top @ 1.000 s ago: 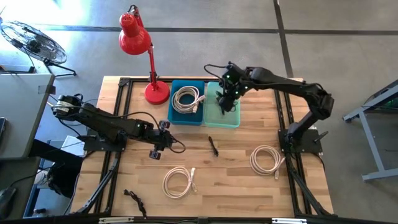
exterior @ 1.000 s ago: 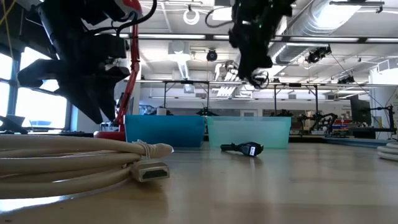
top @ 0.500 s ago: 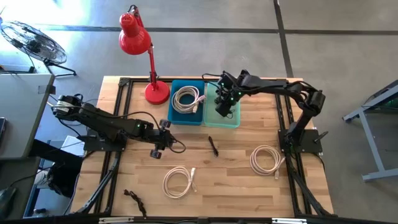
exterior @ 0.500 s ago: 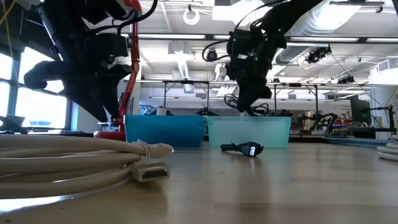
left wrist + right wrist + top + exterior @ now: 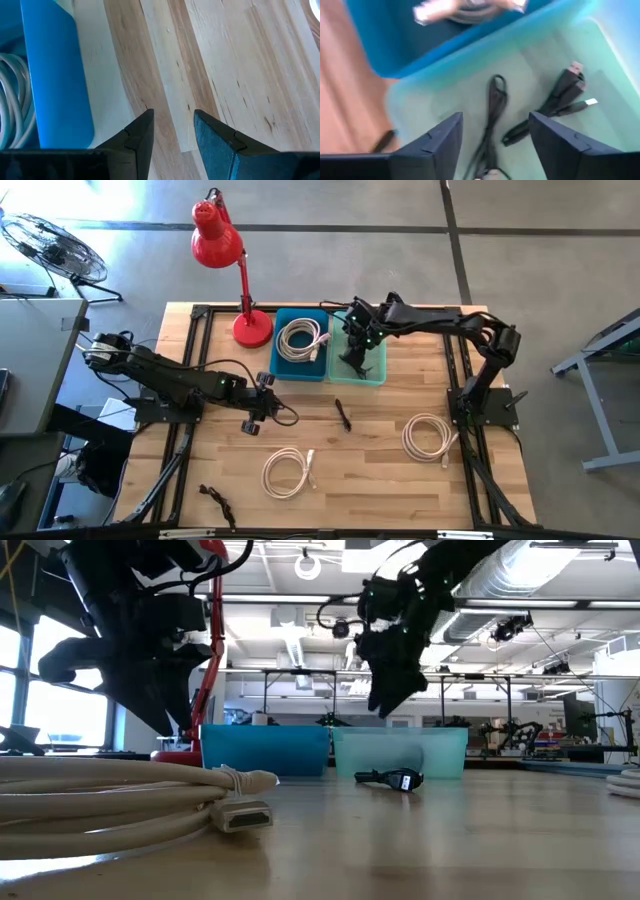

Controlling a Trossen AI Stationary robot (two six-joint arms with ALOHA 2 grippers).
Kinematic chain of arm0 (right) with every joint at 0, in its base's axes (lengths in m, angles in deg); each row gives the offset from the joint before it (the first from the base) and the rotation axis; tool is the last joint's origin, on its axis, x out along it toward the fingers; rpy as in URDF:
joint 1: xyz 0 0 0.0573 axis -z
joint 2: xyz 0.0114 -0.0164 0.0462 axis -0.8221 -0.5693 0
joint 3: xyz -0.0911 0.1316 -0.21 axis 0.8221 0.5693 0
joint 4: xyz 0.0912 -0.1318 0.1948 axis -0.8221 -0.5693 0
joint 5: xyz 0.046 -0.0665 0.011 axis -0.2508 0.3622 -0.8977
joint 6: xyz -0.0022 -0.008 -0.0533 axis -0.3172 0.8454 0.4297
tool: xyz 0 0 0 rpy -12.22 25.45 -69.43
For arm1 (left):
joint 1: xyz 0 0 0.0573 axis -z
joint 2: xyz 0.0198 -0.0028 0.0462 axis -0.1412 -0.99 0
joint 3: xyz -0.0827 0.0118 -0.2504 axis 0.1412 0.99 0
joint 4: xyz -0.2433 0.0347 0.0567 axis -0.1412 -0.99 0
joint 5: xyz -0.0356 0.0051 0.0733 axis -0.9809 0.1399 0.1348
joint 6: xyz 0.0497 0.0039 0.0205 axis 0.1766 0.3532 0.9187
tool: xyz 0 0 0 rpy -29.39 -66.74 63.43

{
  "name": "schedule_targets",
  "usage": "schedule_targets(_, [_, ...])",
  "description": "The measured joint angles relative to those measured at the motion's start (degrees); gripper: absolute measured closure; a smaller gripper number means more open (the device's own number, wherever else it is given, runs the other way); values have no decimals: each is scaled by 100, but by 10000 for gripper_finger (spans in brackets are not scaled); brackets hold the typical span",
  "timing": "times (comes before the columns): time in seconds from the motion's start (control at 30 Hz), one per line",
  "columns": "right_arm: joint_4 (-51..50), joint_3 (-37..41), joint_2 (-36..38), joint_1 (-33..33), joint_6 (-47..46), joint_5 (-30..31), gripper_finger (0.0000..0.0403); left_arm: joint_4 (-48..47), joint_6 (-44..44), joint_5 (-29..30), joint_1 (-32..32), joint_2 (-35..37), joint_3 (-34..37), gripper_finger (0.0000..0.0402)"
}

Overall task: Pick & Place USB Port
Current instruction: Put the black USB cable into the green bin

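Change since earlier frames: your right gripper [image 5: 356, 358] was over the teal bin [image 5: 378, 376] a second ago, dipped low over it half a second ago, and now stands a little higher; the left arm and the table items have not shifted.

High view, right arm: it reaches across to the teal bin, gripper above the bin's interior.
High view, left arm: left gripper [image 5: 262, 406] waits over bare wood in front of the blue bin [image 5: 281, 370].
High view, sorted: one white cable coil [image 5: 302, 340] lies in the blue bin.
High view, loose: black USB cable [image 5: 342, 415] just in front of the bins; second black cable [image 5: 216, 501] at the near left edge; white coils [image 5: 287, 471] and [image 5: 429, 435] on the wood.

Low view: right gripper hangs above the teal bin's rim; the black USB cable lies on the wood just before that bin.

Left wrist view: fingers [image 5: 140, 135] are parted a little, with nothing between them; blue bin just beside them.

Right wrist view: fingers [image 5: 440, 137] are spread wide and empty; black USB cables [image 5: 560, 102] lie on the teal bin's floor directly ahead, apart from the fingers.

Progress, as judged: some black cables look delivered; you have two black cables left on the table, the nearer well apart from the right gripper, outside the bin.
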Motion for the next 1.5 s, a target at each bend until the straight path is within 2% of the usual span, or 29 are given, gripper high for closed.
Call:
schedule_targets(0.1, [-312, -425, 0, -61, -140, -145, 167, -1, -2, 0, 0, 0, -2, 266])
schedule_targets(0.3, [-1322, -1520, 3, -482, -143, -319, 165, -1, -8, -2, 0, 0, -2, 266])
schedule_targets(0.47, [-1855, -2355, 5, -1231, -144, -385, 165, -58, -42, -7, 0, 0, -2, 266])
schedule_targets(0.6, [-1993, -2812, 9, -1982, -142, 57, 165, -71, -39, -11, 0, 0, -2, 266])
schedule_targets(0.77, [-1964, -2913, -12, -2700, -377, 422, 165, -86, -76, -148, 0, 0, -2, 266])
schedule_targets(0.93, [-2246, -2873, -331, -3072, -917, 782, 166, -90, -173, -273, 0, 0, -2, 266])
schedule_targets(1.3, [-2726, -2866, -1860, -2989, -2462, 707, 193, -84, -343, -262, 0, -2, -2, 266])
schedule_targets(1.5, [-3083, -2862, -2455, -2949, -2657, 665, 203, -122, -439, -264, 0, -2, -2, 266])
